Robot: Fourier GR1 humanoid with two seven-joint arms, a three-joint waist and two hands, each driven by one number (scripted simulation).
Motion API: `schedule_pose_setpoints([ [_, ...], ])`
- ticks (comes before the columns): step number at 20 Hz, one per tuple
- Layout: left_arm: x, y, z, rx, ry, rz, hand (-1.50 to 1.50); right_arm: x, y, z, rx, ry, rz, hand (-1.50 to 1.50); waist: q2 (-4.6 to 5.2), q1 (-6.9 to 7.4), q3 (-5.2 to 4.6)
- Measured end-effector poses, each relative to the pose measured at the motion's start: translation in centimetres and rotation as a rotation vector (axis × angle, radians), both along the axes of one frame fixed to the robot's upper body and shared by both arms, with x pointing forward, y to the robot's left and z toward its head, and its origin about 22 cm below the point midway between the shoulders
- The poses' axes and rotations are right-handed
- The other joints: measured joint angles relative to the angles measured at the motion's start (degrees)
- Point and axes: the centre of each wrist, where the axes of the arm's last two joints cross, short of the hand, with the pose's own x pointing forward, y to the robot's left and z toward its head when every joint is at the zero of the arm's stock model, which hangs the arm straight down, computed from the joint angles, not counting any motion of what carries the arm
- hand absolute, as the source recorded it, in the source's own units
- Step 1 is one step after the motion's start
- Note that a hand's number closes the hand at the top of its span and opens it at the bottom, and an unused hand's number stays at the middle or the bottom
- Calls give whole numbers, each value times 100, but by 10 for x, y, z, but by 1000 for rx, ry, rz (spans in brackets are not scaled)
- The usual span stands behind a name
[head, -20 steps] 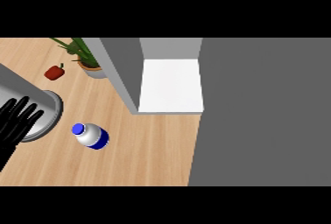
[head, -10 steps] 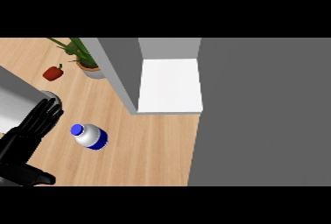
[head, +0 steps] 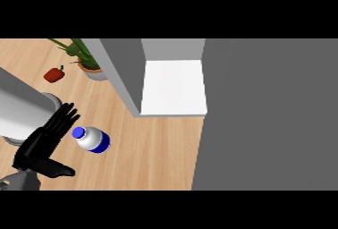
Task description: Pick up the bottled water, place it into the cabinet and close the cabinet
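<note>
The bottled water, white with a blue cap and a blue base band, stands on the wooden counter. My left hand is just left of it, open, fingers straight and pointing up-right, thumb stretched out low; a narrow gap separates the fingertips from the bottle's cap. The cabinet is open behind the bottle and shows a bare white shelf between grey walls. The right hand shows nowhere.
A large grey cylinder stands at the left edge, right behind my left hand. A potted plant and a red pepper sit at the back left. A wide grey panel fills the right side.
My left hand has moved right and forward, off the grey cylinder and up beside the bottle. The bottle and cabinet have not moved.
</note>
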Motion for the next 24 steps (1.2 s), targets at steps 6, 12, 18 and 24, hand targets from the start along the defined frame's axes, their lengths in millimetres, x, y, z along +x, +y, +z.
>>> schedule_pose_setpoints([
  [6,3,3,-32,-10,10,13,-150,0,2,1,4,-8,1,-150,6,-26,-4],
  [12,6,-5,-60,3,28,48,-150,2,3,5,0,-15,0,-150,17,-54,-9],
  [18,8,-12,-74,3,25,82,-150,2,0,3,-10,-21,-16,-150,20,-74,-11],
  [24,17,-20,-77,-27,4,126,-150,4,-1,3,-18,-34,-16,-150,28,-91,-15],
])
